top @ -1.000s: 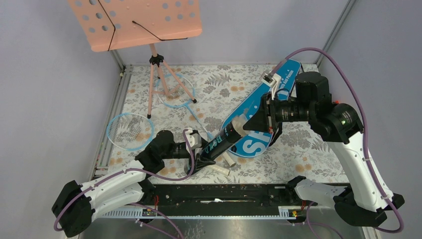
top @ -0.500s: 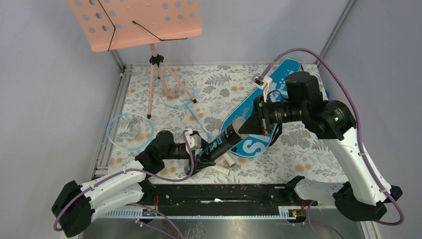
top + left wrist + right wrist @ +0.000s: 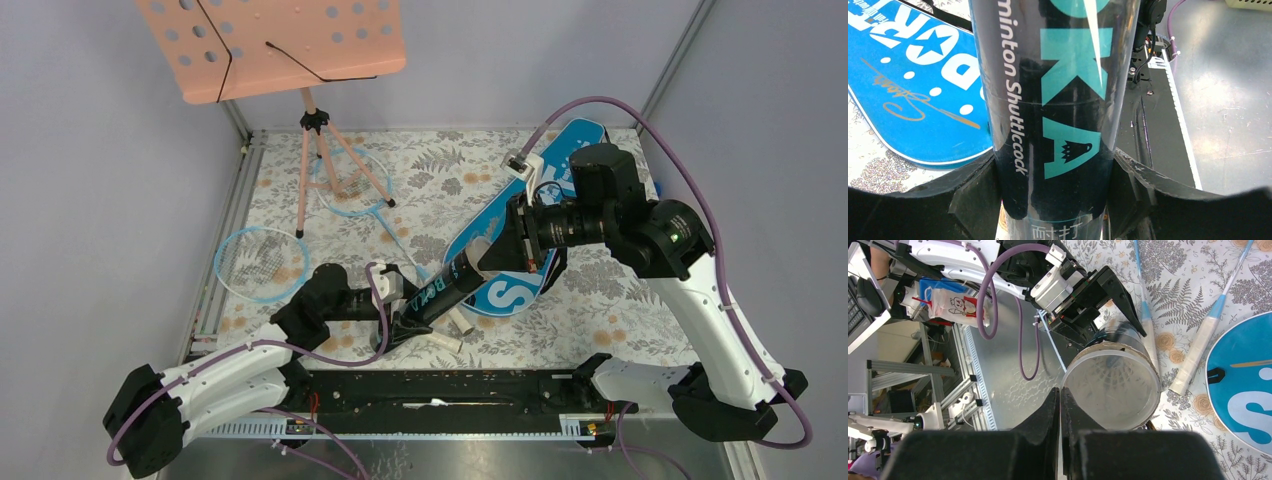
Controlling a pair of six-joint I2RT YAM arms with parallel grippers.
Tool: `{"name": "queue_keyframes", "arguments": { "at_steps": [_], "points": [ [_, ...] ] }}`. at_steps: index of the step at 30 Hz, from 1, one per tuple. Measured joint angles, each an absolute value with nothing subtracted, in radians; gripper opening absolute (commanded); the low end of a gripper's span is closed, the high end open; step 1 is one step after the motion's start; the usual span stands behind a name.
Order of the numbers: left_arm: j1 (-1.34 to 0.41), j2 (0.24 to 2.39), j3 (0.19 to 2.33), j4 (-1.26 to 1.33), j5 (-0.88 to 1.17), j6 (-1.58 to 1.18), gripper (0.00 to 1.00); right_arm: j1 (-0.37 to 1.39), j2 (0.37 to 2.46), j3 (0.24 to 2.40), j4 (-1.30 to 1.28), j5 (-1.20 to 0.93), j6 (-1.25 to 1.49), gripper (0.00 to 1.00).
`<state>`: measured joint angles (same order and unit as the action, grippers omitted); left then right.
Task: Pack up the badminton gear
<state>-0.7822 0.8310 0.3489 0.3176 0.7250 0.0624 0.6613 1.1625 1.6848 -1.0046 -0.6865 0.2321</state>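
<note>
My left gripper is shut on the dark cylindrical tube and holds it tilted up toward the right. In the left wrist view both fingers clamp the tube near its base. My right gripper is shut and empty, its tips just beside the rim of the tube's pale upper end. The blue "SPORT" bag lies flat behind the tube. Two light-blue rackets lie at the left, with their cream handles near the bag. No loose shuttlecock shows.
The pink music stand stands at the back left, its tripod legs straddling the far racket's head. Grey walls close in the floral table top on three sides. A black rail runs along the near edge.
My right arm has shifted slightly left, keeping its shut gripper at the tube's upper end, with little movement in the last half second. The left arm and tube have held still.
</note>
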Motion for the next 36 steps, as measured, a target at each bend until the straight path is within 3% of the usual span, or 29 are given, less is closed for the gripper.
{"name": "queue_keyframes", "arguments": {
  "at_steps": [7, 13, 36],
  "points": [
    [-0.782, 0.820, 0.343, 0.331, 0.725, 0.058, 0.26, 0.669, 1.168, 1.685, -1.002, -0.682, 0.250, 0.31],
    [-0.782, 0.812, 0.336, 0.345, 0.726, 0.056, 0.26, 0.672, 1.181, 1.685, -0.999, -0.673, 0.263, 0.42],
    [-0.782, 0.813, 0.333, 0.350, 0.735, 0.055, 0.25, 0.689, 1.221, 1.720, -0.952, -0.665, 0.304, 0.54]
  ]
}}
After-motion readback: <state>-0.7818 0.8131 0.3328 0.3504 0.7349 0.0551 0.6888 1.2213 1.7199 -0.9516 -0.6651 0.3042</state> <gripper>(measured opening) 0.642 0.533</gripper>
